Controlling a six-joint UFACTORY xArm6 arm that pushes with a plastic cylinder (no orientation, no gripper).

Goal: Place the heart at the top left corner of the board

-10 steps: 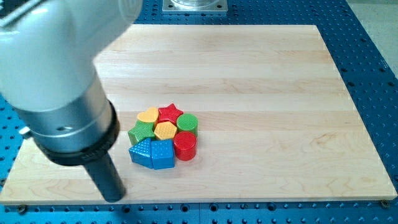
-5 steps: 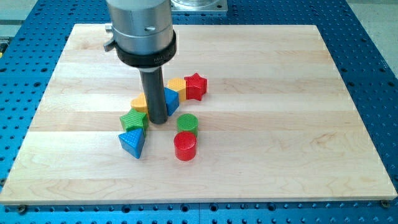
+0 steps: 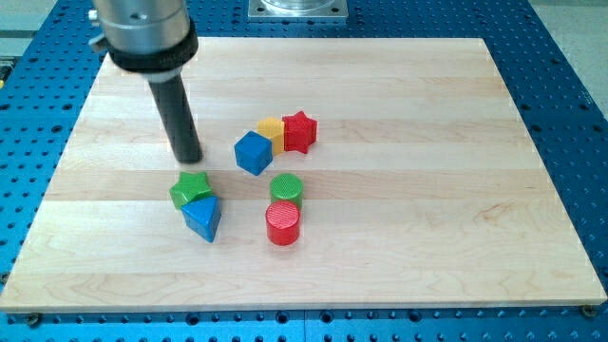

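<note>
Hovering—my tip just behind green star.

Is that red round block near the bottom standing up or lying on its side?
Standing upright. The red cylinder shows its flat round face on top, with its curved side wall below, resting on the board.

The upper part of our arm is cut off by the far edge; the yellow block sits partly hidden behind the blue cube.
</note>
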